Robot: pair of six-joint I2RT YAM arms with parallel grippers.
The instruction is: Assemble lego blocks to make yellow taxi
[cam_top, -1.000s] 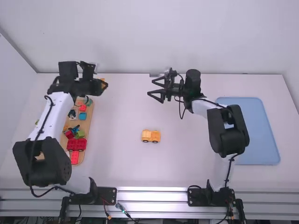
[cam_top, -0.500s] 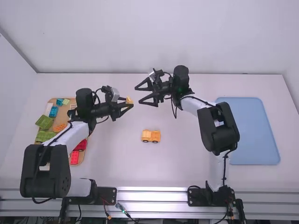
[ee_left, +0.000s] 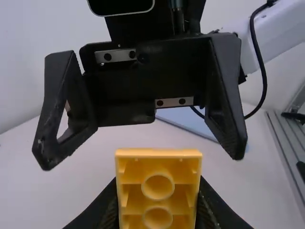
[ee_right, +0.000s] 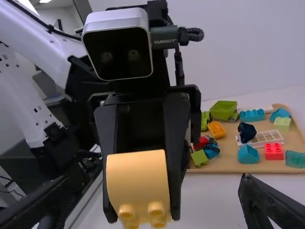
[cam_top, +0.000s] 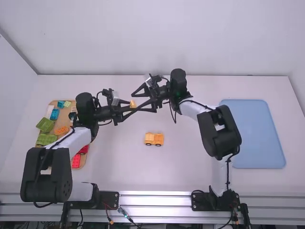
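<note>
- Found at far left, on a wooden board (ee_right: pixel 228 158), coloured blocks (cam_top: pixel 45 125) of assorted shapes;
- Noted near mid-table: left gripper (cam_top: pixel 132 105) closed on a yellow block (ee_left: pixel 158 164), held clear of the table (cam_top: pixel 114 162);
- Observed facing it: right gripper (cam_top: pixel 134 101), fingers spread wide, holding nothing, block just ahead between them;
- Located nearer the arm bases: yellow wheeled vehicle (cam_top: pixel 154 139), upright on the table;
- Recorded at far right: blue tray (cam_top: pixel 259 138), lying flat

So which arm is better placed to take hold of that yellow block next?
Probably the right: its gripper is open, fingers either side of the yellow block, while the left gripper already grips it.
</note>
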